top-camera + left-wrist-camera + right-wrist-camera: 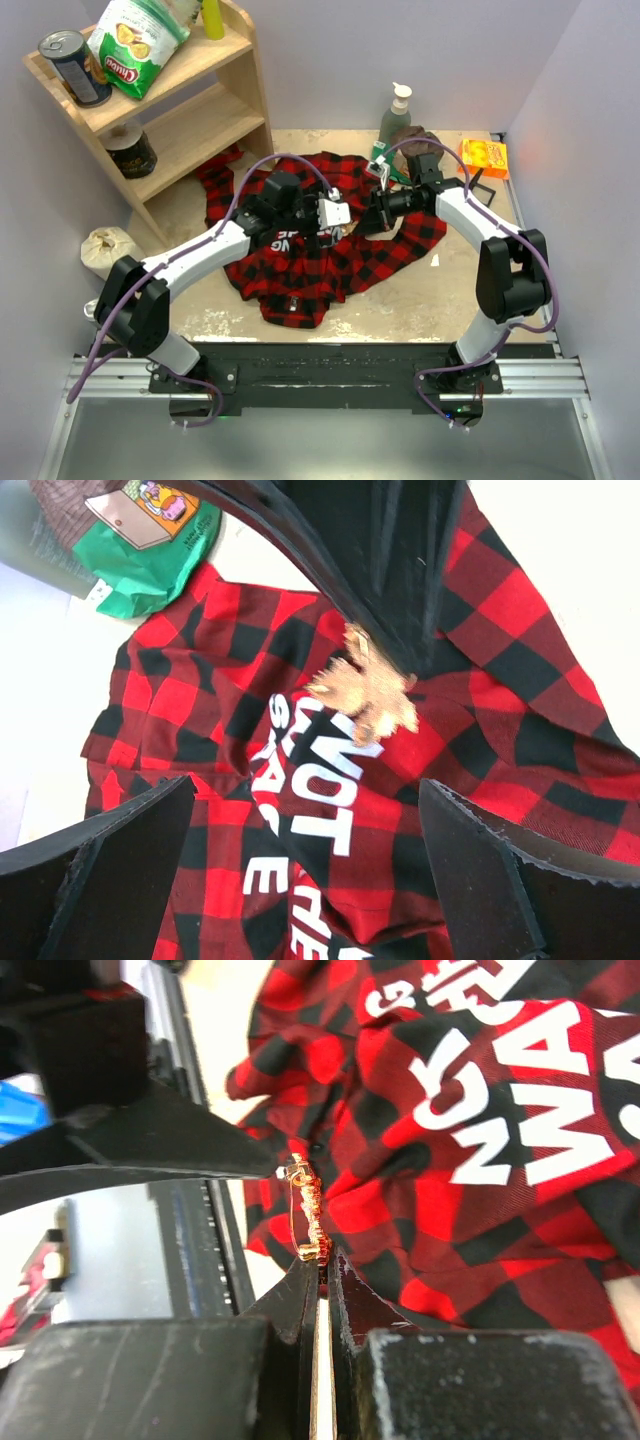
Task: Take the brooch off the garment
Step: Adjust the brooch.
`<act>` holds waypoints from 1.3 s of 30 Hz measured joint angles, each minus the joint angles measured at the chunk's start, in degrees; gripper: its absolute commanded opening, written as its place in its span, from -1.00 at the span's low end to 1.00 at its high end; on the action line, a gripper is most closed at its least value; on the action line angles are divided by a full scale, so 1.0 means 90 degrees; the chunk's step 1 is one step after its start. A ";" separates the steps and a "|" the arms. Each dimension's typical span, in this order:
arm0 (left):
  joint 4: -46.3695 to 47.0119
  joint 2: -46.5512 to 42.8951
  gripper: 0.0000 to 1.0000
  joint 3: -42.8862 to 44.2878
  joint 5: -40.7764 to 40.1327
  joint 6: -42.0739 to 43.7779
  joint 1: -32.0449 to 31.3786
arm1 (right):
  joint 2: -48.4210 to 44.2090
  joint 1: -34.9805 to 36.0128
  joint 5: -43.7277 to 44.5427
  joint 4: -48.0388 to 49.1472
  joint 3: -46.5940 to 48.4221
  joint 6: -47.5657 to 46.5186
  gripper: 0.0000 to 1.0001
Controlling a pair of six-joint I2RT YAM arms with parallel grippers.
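The right tool [322,1265] pinches the brooch [305,1210] beside the lettered patch [520,1090] on the garment [470,1230], the left tool [307,785] open above that patch; a fastened pin could tear cloth

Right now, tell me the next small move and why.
Probably lower the open left gripper and close it on the garment beside the brooch, to hold the cloth down. The right gripper is shut on the brooch's end, and the brooch sits against the fabric, so pulling alone would likely lift the garment too.
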 measured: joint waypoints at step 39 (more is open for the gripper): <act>-0.1141 -0.1260 0.99 0.1018 -0.2800 0.0090 -0.0168 | 0.0357 -0.0294 -0.1110 -0.0906 0.0335 -0.0551 -1.00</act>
